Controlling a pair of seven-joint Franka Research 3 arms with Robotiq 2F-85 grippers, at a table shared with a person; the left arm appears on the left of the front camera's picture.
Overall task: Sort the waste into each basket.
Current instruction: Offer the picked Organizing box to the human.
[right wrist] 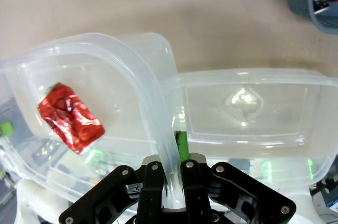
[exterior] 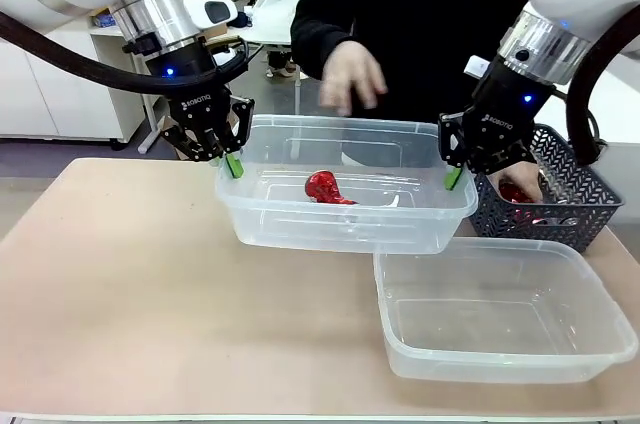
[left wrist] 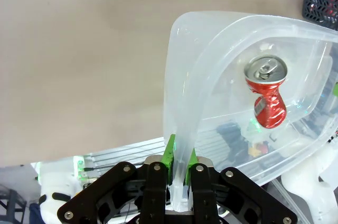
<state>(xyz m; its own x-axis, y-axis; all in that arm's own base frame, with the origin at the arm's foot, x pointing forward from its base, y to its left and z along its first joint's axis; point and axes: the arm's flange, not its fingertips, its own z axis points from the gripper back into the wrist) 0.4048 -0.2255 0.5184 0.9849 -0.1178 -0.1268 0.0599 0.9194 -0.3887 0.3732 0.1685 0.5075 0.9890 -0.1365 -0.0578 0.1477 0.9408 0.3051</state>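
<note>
In the front view's centre, the left gripper (exterior: 232, 166) and the right gripper (exterior: 452, 177) are each clamped on an end rim of a clear tub (exterior: 300, 226) holding one crushed red can (exterior: 325, 187). A second clear tub (exterior: 480, 366) sits at lower right.

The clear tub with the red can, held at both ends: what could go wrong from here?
The left end effector and right end effector pinch only the thin rim of the held tub; uneven arm motion may bend it or let it slip.
The crushed can lies loose inside and may slide if the tub tilts.
The person's hand hovers near the far rim and might be bumped.
</note>
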